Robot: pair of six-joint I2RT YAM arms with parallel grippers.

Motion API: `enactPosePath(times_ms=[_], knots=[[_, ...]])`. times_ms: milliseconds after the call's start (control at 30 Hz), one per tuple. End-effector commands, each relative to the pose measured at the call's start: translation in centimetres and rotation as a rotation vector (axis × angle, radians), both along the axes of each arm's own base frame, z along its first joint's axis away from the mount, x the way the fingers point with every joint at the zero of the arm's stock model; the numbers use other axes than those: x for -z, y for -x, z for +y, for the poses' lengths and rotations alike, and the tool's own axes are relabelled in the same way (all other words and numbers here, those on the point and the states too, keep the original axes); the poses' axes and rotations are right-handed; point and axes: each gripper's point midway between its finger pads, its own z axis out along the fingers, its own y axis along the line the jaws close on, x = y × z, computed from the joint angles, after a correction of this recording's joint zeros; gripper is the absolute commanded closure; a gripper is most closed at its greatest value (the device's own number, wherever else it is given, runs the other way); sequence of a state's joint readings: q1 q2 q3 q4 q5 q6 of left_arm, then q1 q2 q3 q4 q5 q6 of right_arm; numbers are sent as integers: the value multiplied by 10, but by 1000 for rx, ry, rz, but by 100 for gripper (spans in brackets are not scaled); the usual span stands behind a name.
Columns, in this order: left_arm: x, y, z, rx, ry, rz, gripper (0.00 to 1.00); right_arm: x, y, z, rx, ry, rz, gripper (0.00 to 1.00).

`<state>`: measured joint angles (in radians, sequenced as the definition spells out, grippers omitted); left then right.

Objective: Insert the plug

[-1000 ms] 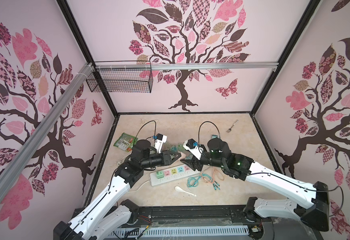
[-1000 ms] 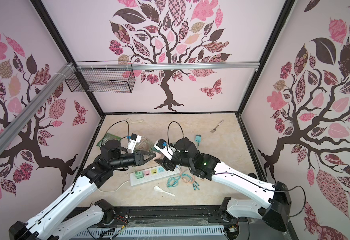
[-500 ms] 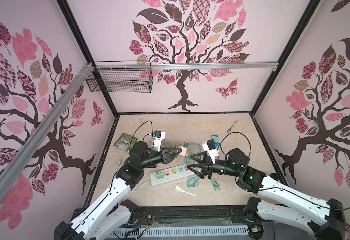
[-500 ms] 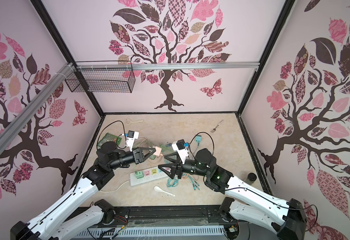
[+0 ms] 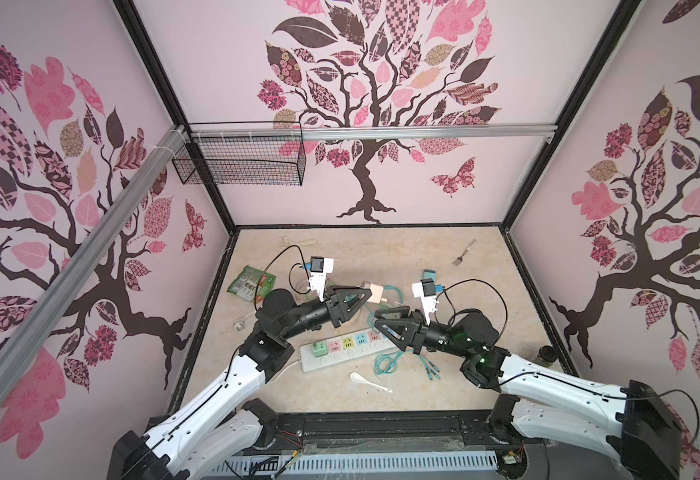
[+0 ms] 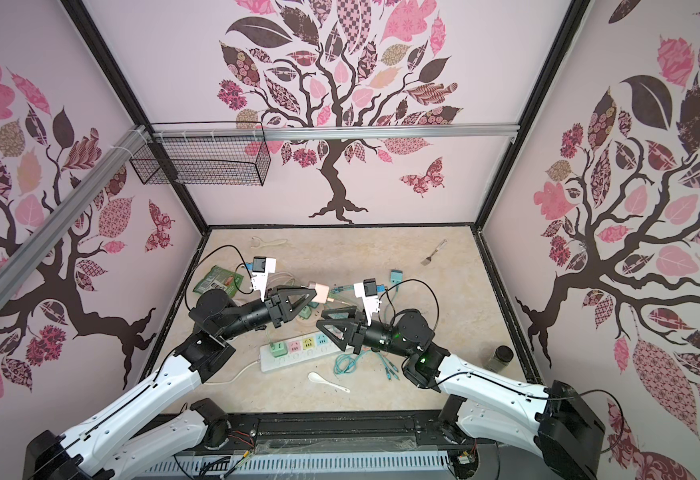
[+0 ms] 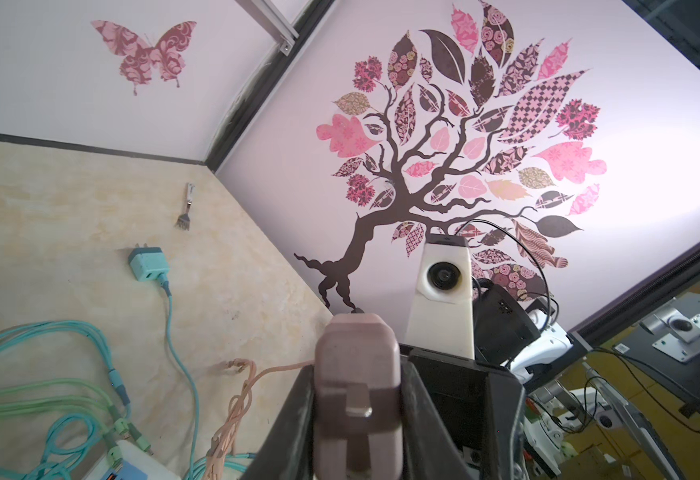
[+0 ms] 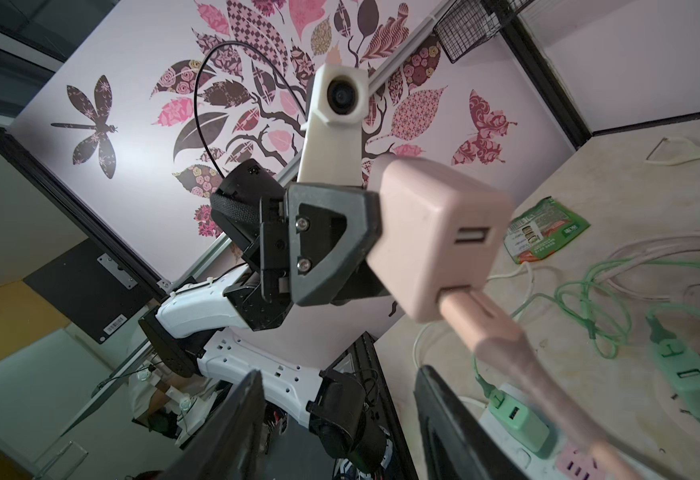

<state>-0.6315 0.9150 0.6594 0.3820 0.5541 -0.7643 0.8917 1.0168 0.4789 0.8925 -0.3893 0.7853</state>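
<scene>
Beneath patterned walls [image 5: 223,75], a beige tabletop [image 5: 381,257] holds the power strip [image 5: 348,349].

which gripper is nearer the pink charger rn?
Left. The left gripper is shut on the pink charger, so it is in contact. The right gripper stands open a short way off, not touching it.

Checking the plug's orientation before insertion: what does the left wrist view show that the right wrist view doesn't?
Only left wrist: the metal prong of the pink square charger plug, and a steel fork. Only right wrist: the plug's USB ports and a green snack packet. Both: the plug clamped in the left pincer.
</scene>
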Motion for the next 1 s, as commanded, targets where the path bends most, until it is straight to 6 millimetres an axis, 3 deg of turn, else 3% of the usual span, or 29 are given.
enactPosePath(times_ms=[0,400,967], knots=[[-13,7,-4,-25,32,-126,100,-27,-6,-13,52,-156,-22,41],[-20,8,-10,-46,101,-182,100,-40,-7,-29,95,-285,-38,51],[-29,19,-9,-37,130,-229,100,-49,-14,-22,85,-334,-34,56]])
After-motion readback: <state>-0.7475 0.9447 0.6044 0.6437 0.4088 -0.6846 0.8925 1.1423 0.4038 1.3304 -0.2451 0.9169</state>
